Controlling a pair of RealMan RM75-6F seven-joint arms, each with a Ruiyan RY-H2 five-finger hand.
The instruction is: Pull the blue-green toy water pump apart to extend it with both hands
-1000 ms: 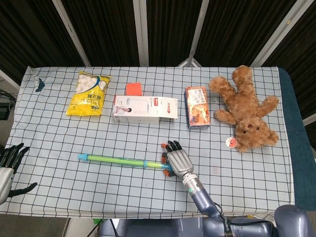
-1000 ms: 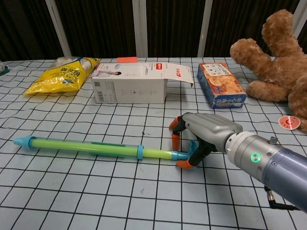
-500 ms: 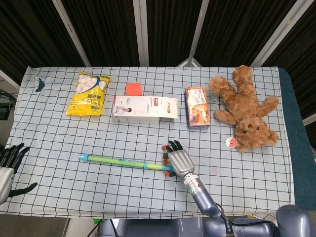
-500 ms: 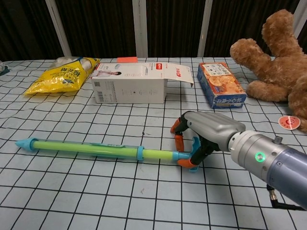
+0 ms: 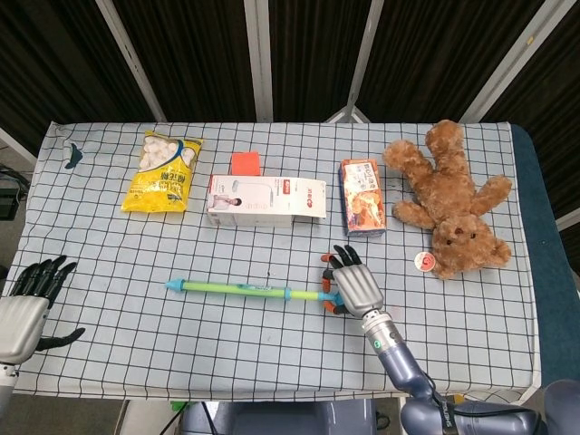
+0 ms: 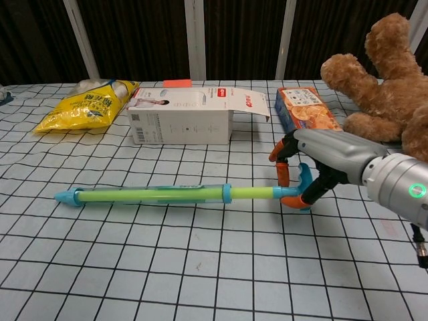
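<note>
The blue-green toy water pump (image 6: 150,194) is held with its handle end lifted off the checked counter (image 6: 200,267) across the lower middle of the frame. The right hand (image 6: 314,164) grips its handle end at center right. The left hand (image 5: 32,294), fingers spread and holding nothing, hovers at the lower left edge, well apart.

place: robot test lab / staged recording booth | backdrop: black curtains (image 5: 199,54) behind pale metal frame bars (image 5: 258,54) | surface (image 5: 109,245): white cloth with black grid | props: snack bag (image 5: 165,170), cartons (image 5: 265,201), teddy bear (image 5: 453,199)
</note>
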